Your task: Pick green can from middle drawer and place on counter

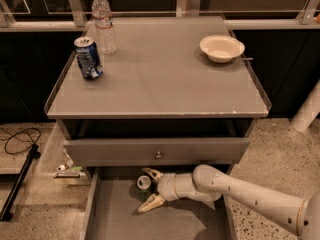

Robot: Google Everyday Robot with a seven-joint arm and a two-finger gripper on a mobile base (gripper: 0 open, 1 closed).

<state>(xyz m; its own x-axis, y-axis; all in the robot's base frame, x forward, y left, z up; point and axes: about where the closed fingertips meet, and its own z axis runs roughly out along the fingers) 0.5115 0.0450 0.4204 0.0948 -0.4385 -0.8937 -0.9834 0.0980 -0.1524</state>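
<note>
Pincer point(143, 190) was down inside the middle drawer point(150, 225), reaching in from the right on the cream arm point(240, 191). Its two fingers point(151, 203) were spread wide apart, one toward the back of the drawer, one toward the front. Green can point(144, 183) stood upright between them, silver top facing up, at the back of the drawer and left of centre. I couldn't tell whether either finger touched the can; nothing was clamped.

The drawer was pulled out, its flat grey bottom bare in front of the can. Directly above it I saw a closed drawer front point(200, 150) with a small round knob point(158, 155).

Worktop point(165, 79) above carried three items:
- blue can point(88, 58), upright, near the left edge
- clear water bottle point(103, 23), upright, just behind the blue can
- cream bowl point(221, 48), back right, well apart from both

A black cable point(20, 139) lay on the floor to the left of the cabinet.
</note>
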